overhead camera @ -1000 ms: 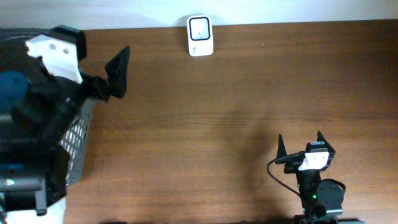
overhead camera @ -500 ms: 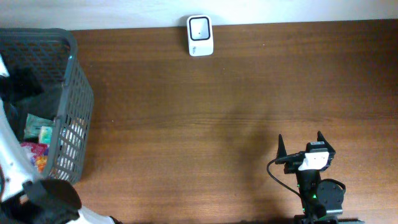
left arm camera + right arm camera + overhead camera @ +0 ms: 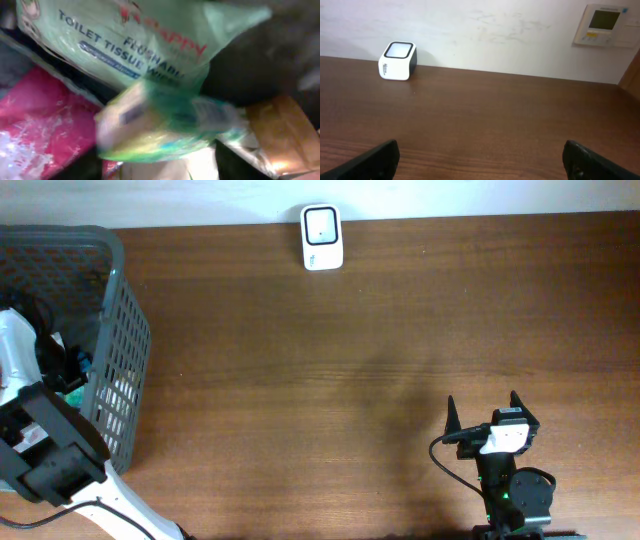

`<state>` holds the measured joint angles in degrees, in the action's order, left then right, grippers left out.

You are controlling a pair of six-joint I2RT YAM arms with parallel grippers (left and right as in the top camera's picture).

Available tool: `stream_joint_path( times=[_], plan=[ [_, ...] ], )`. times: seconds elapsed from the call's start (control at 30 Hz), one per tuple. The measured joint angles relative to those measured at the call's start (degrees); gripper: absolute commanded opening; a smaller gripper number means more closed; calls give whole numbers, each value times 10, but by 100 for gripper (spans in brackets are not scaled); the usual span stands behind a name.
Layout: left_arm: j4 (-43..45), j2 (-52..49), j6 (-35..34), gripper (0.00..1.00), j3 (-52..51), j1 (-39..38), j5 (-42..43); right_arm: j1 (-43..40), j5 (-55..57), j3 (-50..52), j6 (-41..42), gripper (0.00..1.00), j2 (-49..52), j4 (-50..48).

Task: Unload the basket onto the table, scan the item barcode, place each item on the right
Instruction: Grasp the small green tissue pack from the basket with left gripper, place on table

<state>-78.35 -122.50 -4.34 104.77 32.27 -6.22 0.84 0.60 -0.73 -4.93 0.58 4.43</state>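
Inside basket, green packet, long axis sideways

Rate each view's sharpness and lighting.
Left wrist view: motion-blurred and dim, with the yellow-green packet smeared beyond reading. Overhead view: sharp and evenly lit, the scanner crisp. Right wrist view: sharp, in soft even light, with no glare on the table.

One wooden table. One grey mesh basket. One white barcode scanner. Two robot arms: one left arm and one right arm. One wall panel. Inside the basket there seem to be four packets, though the close view is blurred: one green wipes pack, one pink packet, one yellow-green packet and one brown packet.
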Motion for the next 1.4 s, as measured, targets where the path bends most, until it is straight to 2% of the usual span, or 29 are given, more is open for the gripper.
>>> stream_joint_path(
  times=[0.03,0.07,0.2,0.23,0.3,0.37,0.4,0.43,0.5,0.63,0.7,0.73,0.77,0.8,0.83,0.93,1.0,1.07,1.13,1.17,1.3,1.4],
  plan=[
    [4,0,0,63,0,0,-1,0,0,0,0,99,0,0],
    [7,0,0,99,0,1,-1,0,0,0,0,99,0,0],
    [54,0,-2,99,-2,0,4,0,0,0,0,99,0,0],
    [74,0,-2,95,-3,0,4,0,0,0,0,99,0,0],
    [86,0,-2,76,-3,0,7,0,0,0,0,99,0,0],
    [86,0,-2,70,-3,0,8,0,0,0,0,99,0,0],
    [85,0,-2,96,-3,0,8,0,0,0,0,99,0,0],
    [78,0,-2,99,-3,0,8,0,0,0,0,99,0,0],
    [53,0,-3,99,-3,0,8,0,0,0,0,99,0,0],
    [28,0,-78,99,-4,0,3,0,0,0,0,99,0,0],
    [44,0,-105,79,-23,0,3,0,0,0,0,99,0,0],
    [52,0,-116,45,-40,0,4,0,0,0,0,99,0,0],
    [66,0,-123,21,-65,0,3,0,0,0,0,99,0,0],
    [77,0,-128,7,-74,2,4,0,0,0,0,99,0,0],
    [78,3,-129,0,-79,0,3,0,0,0,0,99,0,0],
    [70,8,-133,0,-71,0,3,0,0,0,0,99,0,0],
    [33,3,-133,0,-38,0,5,0,0,0,0,99,0,0],
    [-31,-7,-133,0,63,0,15,0,0,0,0,99,0,0],
    [-89,-17,-133,0,237,0,55,0,0,0,0,99,0,0],
    [-107,-16,-133,0,287,0,71,0,0,0,0,99,0,0],
    [-158,-12,-133,0,529,0,143,0,0,0,0,99,0,0],
    [-170,-8,-133,0,649,0,221,0,0,0,0,99,0,0]
  ],
)
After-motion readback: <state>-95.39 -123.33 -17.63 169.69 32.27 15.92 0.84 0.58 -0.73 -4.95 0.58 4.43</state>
